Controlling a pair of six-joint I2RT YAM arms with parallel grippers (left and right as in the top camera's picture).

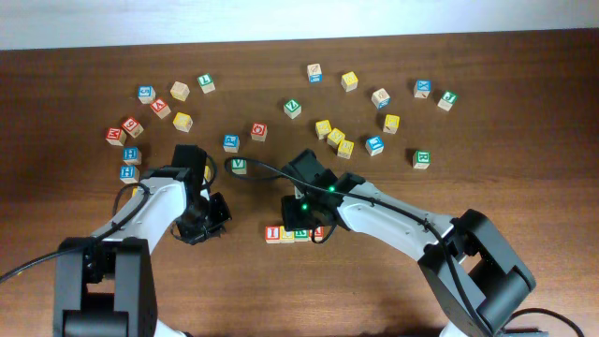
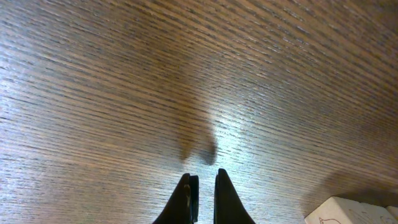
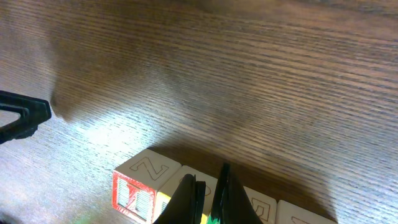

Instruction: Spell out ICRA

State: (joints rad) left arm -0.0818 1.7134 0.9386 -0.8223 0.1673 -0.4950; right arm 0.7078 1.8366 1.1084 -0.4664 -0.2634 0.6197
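Note:
Near the table's front a row of cubes lies side by side: a red-faced I [image 1: 272,233], a yellow-faced C [image 1: 287,234] and a green-faced R [image 1: 301,234]. My right gripper [image 1: 306,223] hangs just over the row's right part and partly covers what lies there, so the A is partly hidden from above. In the right wrist view the right gripper [image 3: 206,190] is shut and empty above the second cube, with the I cube [image 3: 134,193] to its left. My left gripper [image 1: 215,215] hovers left of the row; the left gripper [image 2: 202,186] is shut over bare wood.
Many loose letter cubes are scattered across the back of the table, among them a green V [image 1: 240,166], a red O [image 1: 258,131] and a blue H [image 1: 131,154]. A pale cube corner [image 2: 351,211] shows at the left wrist view's lower right.

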